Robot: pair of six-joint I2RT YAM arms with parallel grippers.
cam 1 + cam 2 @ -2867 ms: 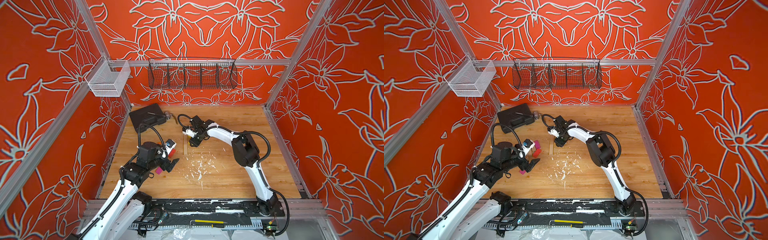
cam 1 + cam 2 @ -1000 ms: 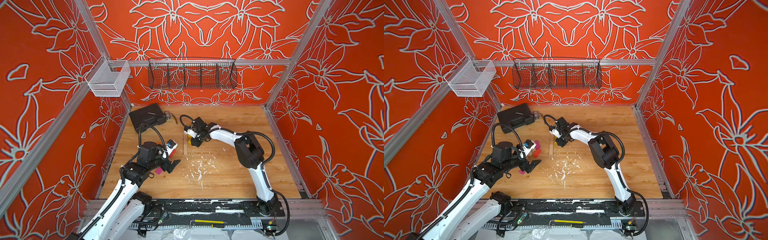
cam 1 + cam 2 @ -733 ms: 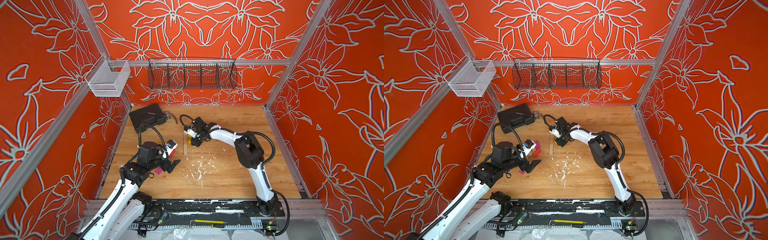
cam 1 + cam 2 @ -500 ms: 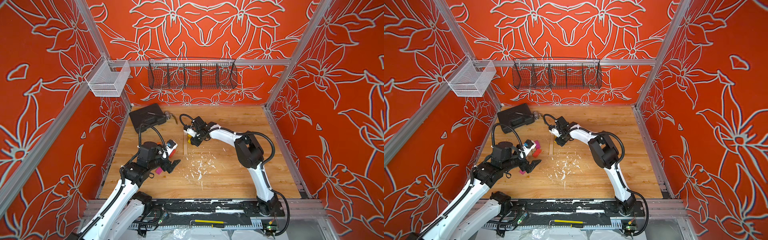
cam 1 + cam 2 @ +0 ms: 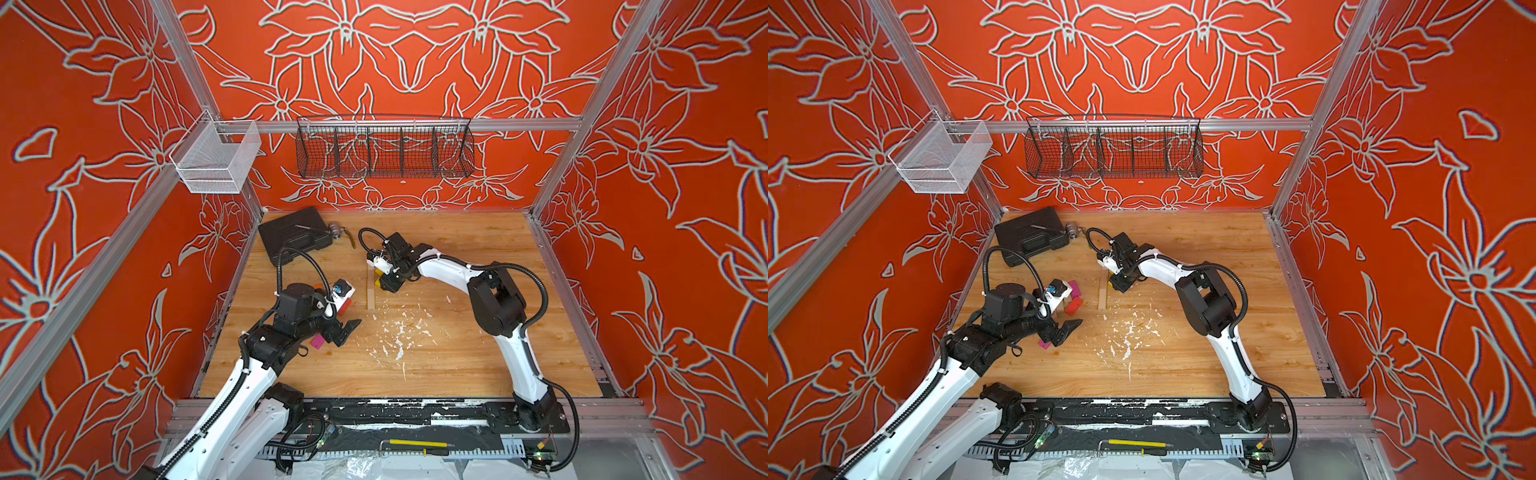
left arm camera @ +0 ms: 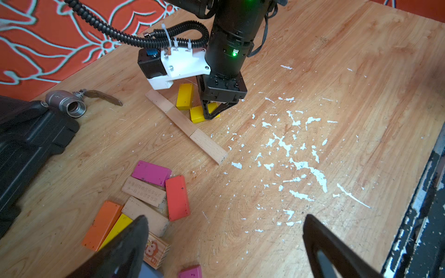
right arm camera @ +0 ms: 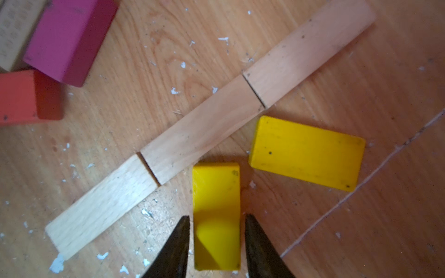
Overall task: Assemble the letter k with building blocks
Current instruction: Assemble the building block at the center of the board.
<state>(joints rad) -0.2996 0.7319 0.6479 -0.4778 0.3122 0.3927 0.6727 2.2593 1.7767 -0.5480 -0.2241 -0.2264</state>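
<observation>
Three pale wooden building blocks [image 7: 199, 130] lie end to end in a straight line [image 6: 185, 125] on the table. Two yellow blocks lie beside that line: one [image 7: 305, 152] flat and angled, the other [image 7: 216, 192] with one end toward the line. My right gripper [image 7: 216, 217] straddles this second yellow block [image 6: 197, 115], open, with a thin gap on each side. In both top views it [image 5: 388, 286] [image 5: 1119, 286] points down at the table. My left gripper [image 6: 225, 217] hovers open and empty [image 5: 347, 332] beside a loose pile: magenta [image 6: 151, 172], red [image 6: 177, 197], orange [image 6: 102, 225] and pale blocks.
A large black case [image 5: 291, 237] [image 6: 24, 144] lies at the back left, with a metal valve [image 6: 72, 104] next to it. White paint flecks [image 6: 289, 144] are scattered over the middle of the wooden table. Wire baskets [image 5: 384, 151] hang on the back wall.
My right gripper's jaws have parted a little and let go of the yellow block, which lies on the table. The left arm has not moved.
</observation>
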